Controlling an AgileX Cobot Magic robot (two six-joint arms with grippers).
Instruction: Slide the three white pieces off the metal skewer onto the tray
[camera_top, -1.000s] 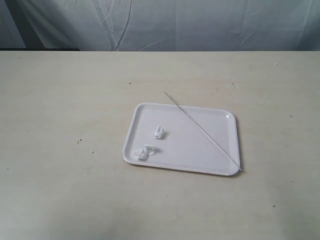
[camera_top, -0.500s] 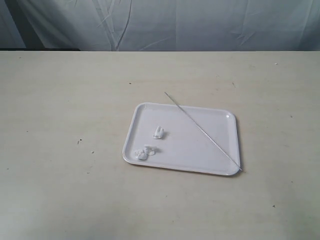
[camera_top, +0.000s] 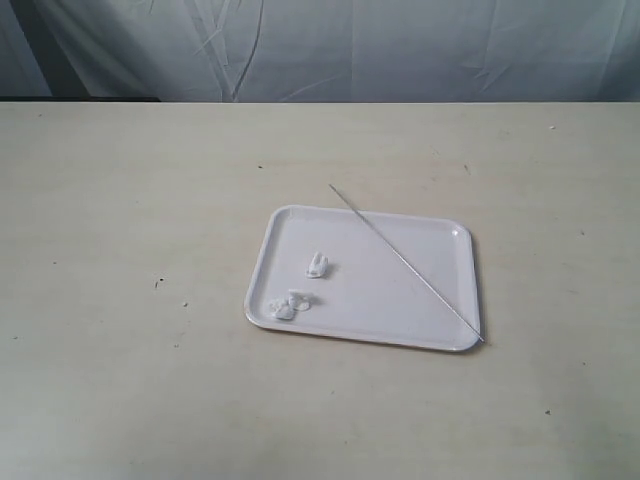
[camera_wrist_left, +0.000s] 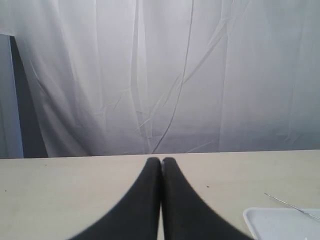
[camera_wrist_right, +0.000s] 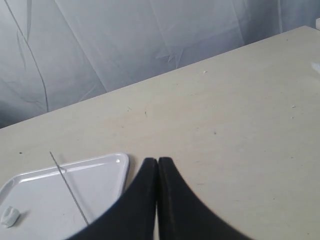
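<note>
The white tray (camera_top: 400, 300) lies on the table right of centre. The thin metal skewer (camera_top: 405, 262) rests bare and diagonal across it, one end past the far rim, the other over the near right corner. Three white pieces lie loose on the tray's left part: one (camera_top: 318, 266) alone, two (camera_top: 288, 305) together by the near left corner. Neither arm shows in the exterior view. My left gripper (camera_wrist_left: 161, 160) is shut and empty, with the tray's corner (camera_wrist_left: 260, 220) and the skewer's tip (camera_wrist_left: 290, 202) beside it. My right gripper (camera_wrist_right: 158, 160) is shut and empty next to the tray (camera_wrist_right: 100, 175), skewer (camera_wrist_right: 67, 187) and a piece (camera_wrist_right: 9, 216).
The beige table (camera_top: 120, 250) spreads wide on all sides of the tray. A white cloth backdrop (camera_top: 400, 50) hangs behind the table's far edge.
</note>
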